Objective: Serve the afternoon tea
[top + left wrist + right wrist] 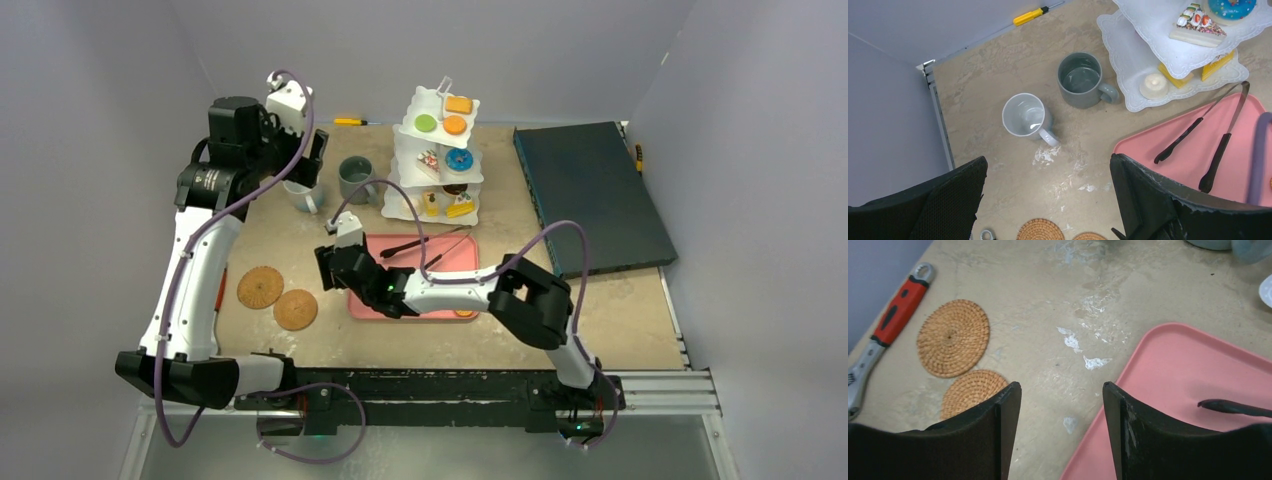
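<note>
Checking top view: left claw (312, 165) hangs over the white mug (300, 196) toward the table's far-left. Grey mug (355, 178) is beside it and the stand (435, 215) is far-centre. Right claw (325, 266) sits low at the tray's (452, 256) left edge. Coasters (260, 287) lie near-left.

Count: two mugs, two coasters, one stand, nine pastries (459, 159) on it, maybe one more on the tray, and one tongs (420, 245).

Left wrist: claw wide, empty. Mugs stand upright below, apart.

Right wrist: claw part-open, empty, over bare table between coasters and tray.

Risks:
- Wide fingers (948, 200) coming down could clip the grey mug or snag a handle and tip it.
- The right arm lies across the route to the coasters, so the arms could clash.
- The coasters sit close together, so a mug could land straddling both.
</note>
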`<state>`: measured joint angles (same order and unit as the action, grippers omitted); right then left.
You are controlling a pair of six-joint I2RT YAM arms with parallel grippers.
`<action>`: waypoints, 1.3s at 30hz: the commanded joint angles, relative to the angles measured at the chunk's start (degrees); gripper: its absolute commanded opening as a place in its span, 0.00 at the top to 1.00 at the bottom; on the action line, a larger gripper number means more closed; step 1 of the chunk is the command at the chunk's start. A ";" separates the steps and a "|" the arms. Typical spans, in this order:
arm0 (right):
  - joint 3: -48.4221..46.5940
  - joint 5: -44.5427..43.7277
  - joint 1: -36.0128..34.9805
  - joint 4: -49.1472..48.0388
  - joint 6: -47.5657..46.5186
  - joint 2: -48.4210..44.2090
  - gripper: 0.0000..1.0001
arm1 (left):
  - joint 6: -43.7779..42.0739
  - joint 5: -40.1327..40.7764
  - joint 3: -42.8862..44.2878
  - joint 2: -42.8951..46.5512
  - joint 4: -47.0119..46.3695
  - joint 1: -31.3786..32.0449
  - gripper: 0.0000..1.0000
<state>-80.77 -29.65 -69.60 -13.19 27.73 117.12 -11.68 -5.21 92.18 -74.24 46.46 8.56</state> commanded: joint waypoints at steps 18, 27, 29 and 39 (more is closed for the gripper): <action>-7.76 -7.24 0.29 5.63 1.18 10.89 0.57 | -0.51 0.95 3.97 -0.03 1.00 -0.96 0.08; -3.36 -11.03 1.54 6.64 7.24 8.47 0.62 | -0.91 0.72 4.32 -0.03 1.53 -0.96 0.08; -2.30 -11.38 1.79 6.27 7.75 7.40 0.62 | -0.97 0.72 4.32 -0.03 1.58 -1.00 0.08; -2.18 -13.39 2.34 6.95 8.13 6.42 0.59 | -1.57 0.65 4.14 -0.03 1.61 -0.99 0.08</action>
<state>-82.87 -40.80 -67.83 -7.22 34.54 125.71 -11.84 -4.67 94.32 -74.35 48.58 7.97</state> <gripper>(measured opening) 0.420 0.921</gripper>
